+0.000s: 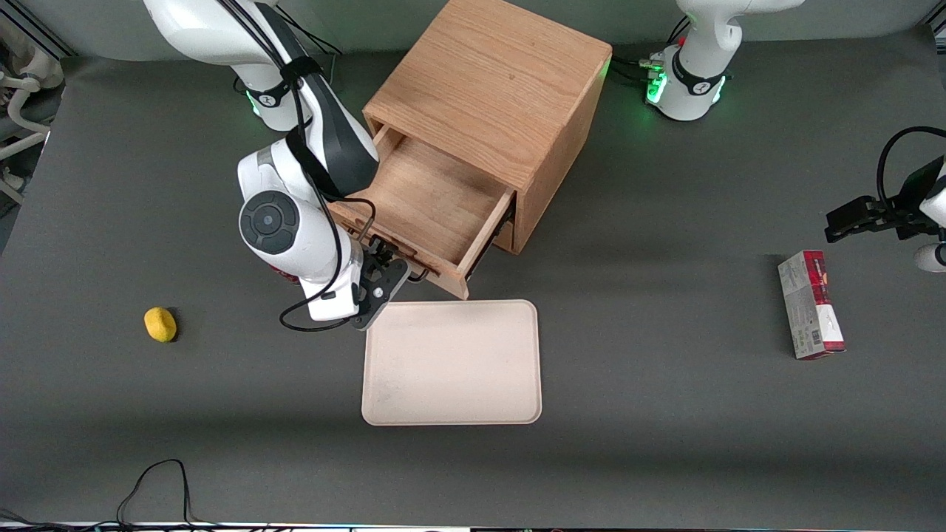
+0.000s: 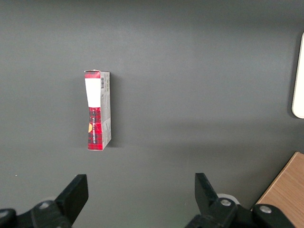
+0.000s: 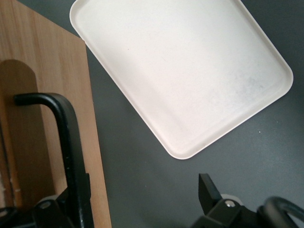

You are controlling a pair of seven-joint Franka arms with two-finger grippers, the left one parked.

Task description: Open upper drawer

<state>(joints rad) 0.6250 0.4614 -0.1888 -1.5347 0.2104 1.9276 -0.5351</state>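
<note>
Front view: claw (image 1: 386, 271) at handle of pulled-out upper drawer (image 1: 429, 203).

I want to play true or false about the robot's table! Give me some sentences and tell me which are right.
1. The upper drawer is pulled out. True.
2. The gripper is at the lemon. False: it is at the drawer's handle.
3. The tray holds a box. False: nothing lies on it.
4. The red box lies toward the parked arm's end of the table. True.
</note>
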